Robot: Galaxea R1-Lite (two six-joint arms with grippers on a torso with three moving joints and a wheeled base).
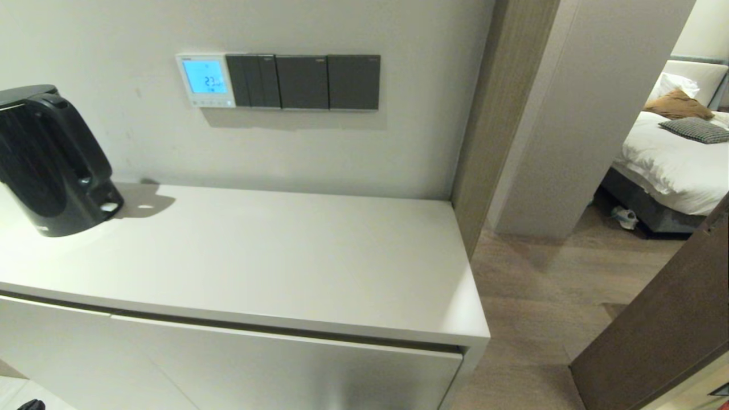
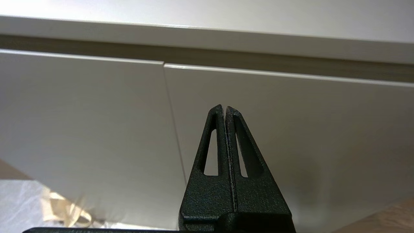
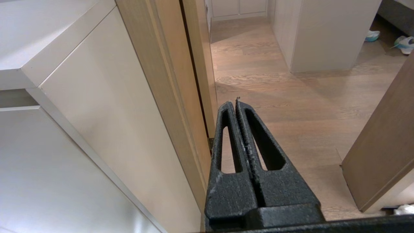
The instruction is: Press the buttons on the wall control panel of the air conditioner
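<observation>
The wall control panel (image 1: 205,80) is a small white square on the wall above the counter, its screen lit blue with digits. The buttons (image 1: 209,103) form a row of tiny pale keys along its lower edge. My left gripper (image 2: 224,108) is shut and empty, low in front of the cabinet doors, well below the panel. My right gripper (image 3: 234,103) is shut and empty, low beside the cabinet's right end, over the wooden floor. Only a bit of my left gripper shows in the head view.
Three dark grey switch plates (image 1: 302,82) sit right of the panel. A black kettle (image 1: 50,160) stands at the counter's left. The white counter (image 1: 273,256) lies below the panel. A wooden door frame (image 1: 501,102) and an open door (image 1: 666,324) are on the right.
</observation>
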